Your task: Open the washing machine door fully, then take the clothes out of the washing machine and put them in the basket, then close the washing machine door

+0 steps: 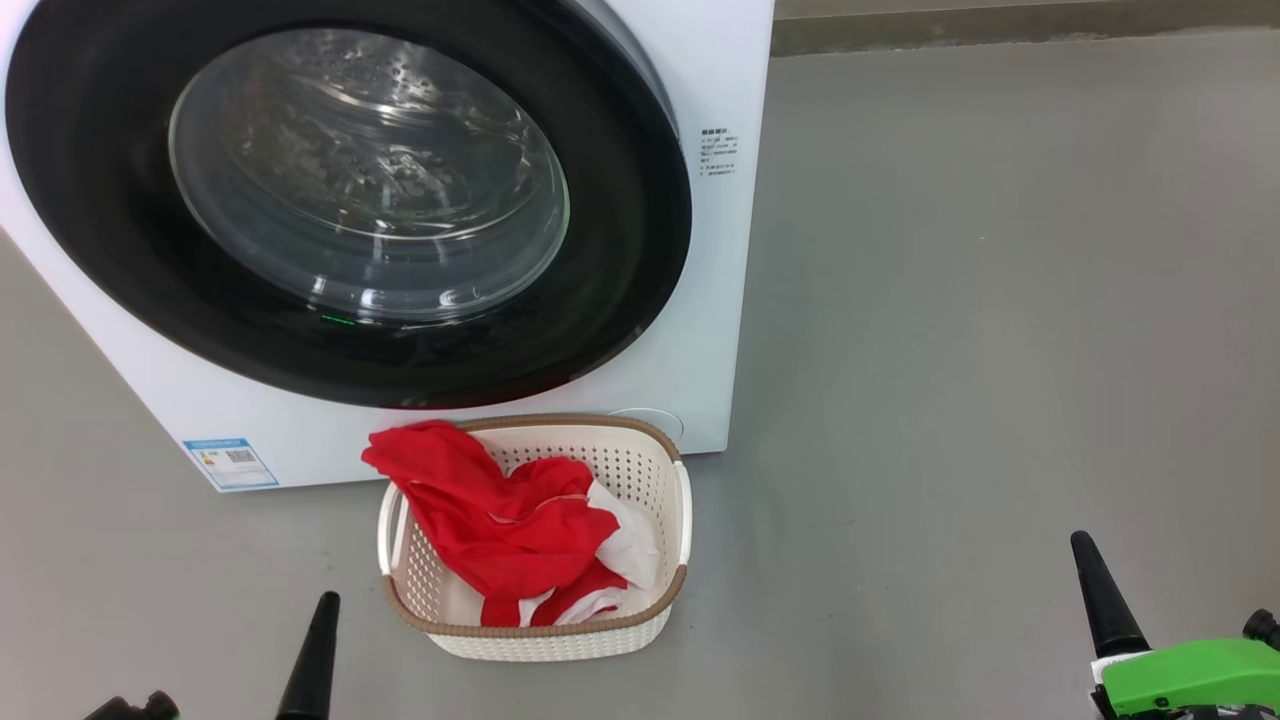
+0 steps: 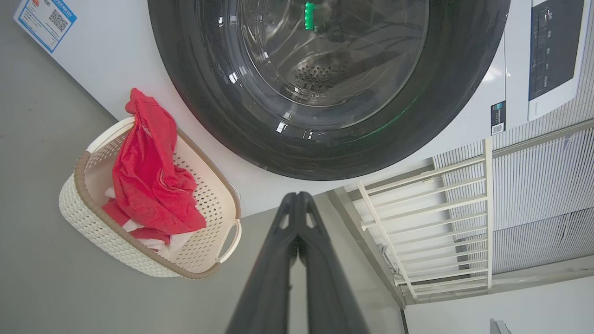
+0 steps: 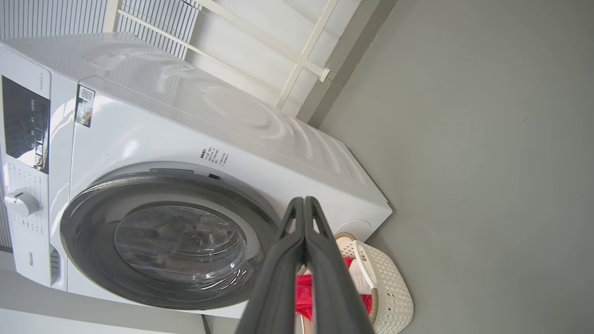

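Note:
The washing machine (image 1: 720,250) fills the upper left of the head view, and its door (image 1: 120,250) lies flat against the front with the glass bowl (image 1: 370,170) at its centre. On the floor just before it stands the basket (image 1: 660,470), and the red and white clothes (image 1: 500,520) lie in it, one red fold draped over the rear left rim. My left gripper (image 2: 297,197) is shut and holds nothing, low at the left. My right gripper (image 3: 304,202) is likewise shut and holds nothing, low at the right, well off from the basket.
Bare grey floor (image 1: 1000,350) spreads to the right of the machine. A blue label (image 1: 230,462) sits on the machine's lower left corner. A white railing (image 2: 441,222) and a slatted wall stand beside the machine in the left wrist view. The control panel (image 3: 23,125) shows in the right wrist view.

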Robot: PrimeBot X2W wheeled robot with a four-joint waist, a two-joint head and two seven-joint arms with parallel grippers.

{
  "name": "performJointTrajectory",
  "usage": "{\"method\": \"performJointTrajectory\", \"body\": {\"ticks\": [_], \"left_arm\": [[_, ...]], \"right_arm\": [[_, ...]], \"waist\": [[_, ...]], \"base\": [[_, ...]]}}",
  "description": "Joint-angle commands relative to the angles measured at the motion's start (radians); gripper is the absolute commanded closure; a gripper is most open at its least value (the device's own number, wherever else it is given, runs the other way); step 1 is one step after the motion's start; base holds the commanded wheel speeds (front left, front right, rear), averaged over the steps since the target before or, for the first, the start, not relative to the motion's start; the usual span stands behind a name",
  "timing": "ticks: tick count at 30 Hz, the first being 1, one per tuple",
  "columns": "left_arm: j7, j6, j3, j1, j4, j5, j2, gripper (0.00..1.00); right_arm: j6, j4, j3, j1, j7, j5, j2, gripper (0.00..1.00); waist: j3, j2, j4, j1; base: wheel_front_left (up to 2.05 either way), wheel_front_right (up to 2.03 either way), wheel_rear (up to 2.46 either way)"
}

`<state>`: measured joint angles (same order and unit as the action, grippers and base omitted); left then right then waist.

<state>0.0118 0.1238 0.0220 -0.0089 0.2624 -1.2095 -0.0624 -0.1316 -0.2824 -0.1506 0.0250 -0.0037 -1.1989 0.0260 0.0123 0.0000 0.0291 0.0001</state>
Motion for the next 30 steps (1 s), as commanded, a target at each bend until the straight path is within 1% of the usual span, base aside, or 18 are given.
{"method": "performJointTrajectory", "body": {"ticks": [1, 30], "left_arm": [[-0.006, 0.005, 0.030, -0.047, -0.021, -0.024, -0.007, 1.00], [-0.094, 0.007, 0.069, -0.088, -0.018, -0.339, 0.000, 1.00]], "right_arm": [[0.001, 0.030, 0.017, -0.048, 0.009, -0.027, 0.018, 1.00], [0.001, 0.036, 0.033, -0.117, 0.097, -0.338, 0.023, 1.00]], "waist": [[0.000, 0.0000, -0.001, -0.0001], [-0.008, 0.0000, -0.024, -0.0001]], "base": [[0.00, 0.00, 0.00], [0.00, 0.00, 0.00]]}}
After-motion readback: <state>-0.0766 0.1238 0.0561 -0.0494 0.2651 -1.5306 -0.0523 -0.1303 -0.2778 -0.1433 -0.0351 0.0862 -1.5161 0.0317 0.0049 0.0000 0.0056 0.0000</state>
